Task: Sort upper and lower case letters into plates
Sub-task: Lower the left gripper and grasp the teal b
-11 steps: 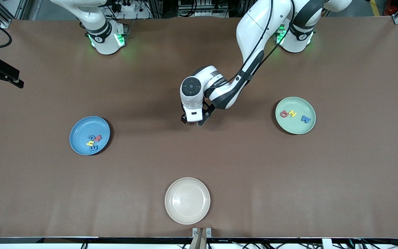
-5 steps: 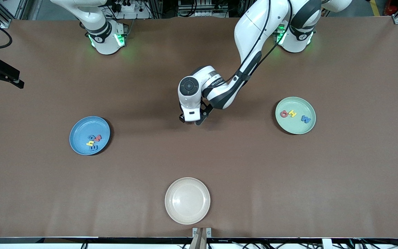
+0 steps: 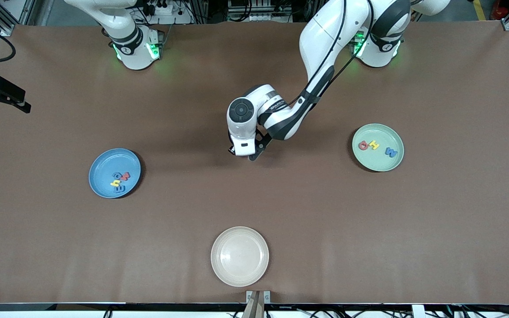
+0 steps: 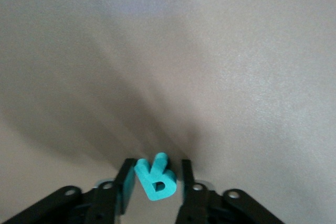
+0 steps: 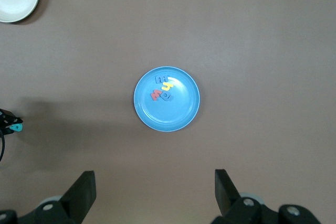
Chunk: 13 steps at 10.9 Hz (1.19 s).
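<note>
My left gripper is closing on the teal letter low over mid-table. My right gripper waits wide open above the blue plate. That and the green plate already hold letters; this one looks last.

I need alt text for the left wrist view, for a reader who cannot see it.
The left gripper is closing on a small teal letter, one black finger at each side of it. Bare brown table fills the rest.
</note>
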Tool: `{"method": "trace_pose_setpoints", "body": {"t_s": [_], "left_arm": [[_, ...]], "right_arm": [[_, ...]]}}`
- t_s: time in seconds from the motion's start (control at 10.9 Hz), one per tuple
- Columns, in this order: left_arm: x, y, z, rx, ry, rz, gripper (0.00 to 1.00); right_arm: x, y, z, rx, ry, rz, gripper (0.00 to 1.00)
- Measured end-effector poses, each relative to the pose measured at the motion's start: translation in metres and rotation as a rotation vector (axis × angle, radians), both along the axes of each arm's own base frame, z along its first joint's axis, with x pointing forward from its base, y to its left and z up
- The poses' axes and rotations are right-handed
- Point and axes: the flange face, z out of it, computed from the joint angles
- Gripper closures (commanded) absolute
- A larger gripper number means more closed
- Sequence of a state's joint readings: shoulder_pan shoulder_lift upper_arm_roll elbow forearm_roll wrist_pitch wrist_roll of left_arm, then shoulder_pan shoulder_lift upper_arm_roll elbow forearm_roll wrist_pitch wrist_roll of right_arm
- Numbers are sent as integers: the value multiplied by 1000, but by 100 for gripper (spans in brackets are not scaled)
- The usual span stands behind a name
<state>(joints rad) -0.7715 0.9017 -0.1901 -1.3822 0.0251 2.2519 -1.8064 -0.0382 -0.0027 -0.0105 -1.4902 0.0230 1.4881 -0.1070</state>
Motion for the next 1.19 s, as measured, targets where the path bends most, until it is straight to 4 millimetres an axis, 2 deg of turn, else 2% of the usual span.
{"method": "trace_pose_setpoints", "body": {"t_s": [0.09, 0.28, 0.83, 1.01, 1.19], "left_arm": [[0, 0, 0, 0, 0, 0, 69], [0, 0, 0, 0, 0, 0, 86], [4, 2, 3, 3, 2, 5, 91], [13, 6, 16, 0, 9, 14, 90], [27, 19, 45, -3, 29, -37, 90]], "right_arm": [[0, 0, 0, 0, 0, 0, 0], [0, 0, 0, 0, 1, 0, 0], [1, 0, -2, 0, 4, 0, 0], [2, 0, -4, 0, 8, 0, 0], [3, 0, -5, 0, 9, 0, 0]]}}
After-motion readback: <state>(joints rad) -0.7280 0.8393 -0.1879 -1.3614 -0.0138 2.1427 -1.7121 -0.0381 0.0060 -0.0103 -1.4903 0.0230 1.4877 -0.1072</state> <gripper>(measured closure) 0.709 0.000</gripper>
